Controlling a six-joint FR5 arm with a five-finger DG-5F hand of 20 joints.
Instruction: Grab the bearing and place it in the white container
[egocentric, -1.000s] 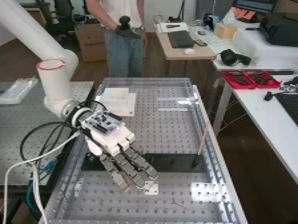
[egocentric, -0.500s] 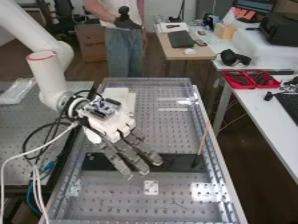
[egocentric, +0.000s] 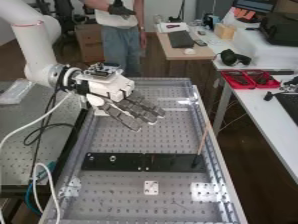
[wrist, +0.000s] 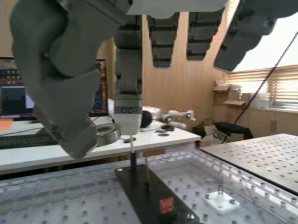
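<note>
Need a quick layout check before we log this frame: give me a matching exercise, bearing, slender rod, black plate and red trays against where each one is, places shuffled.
1. Bearing
2. Slender rod
3. Black plate
4. Red trays

A. On the white desk
B. Rising from one end of the black plate
C. At the thumb of the hand, in its grip
D. Lying flat across the perforated bench

Pairs: 1-C, 2-B, 3-D, 4-A
</note>
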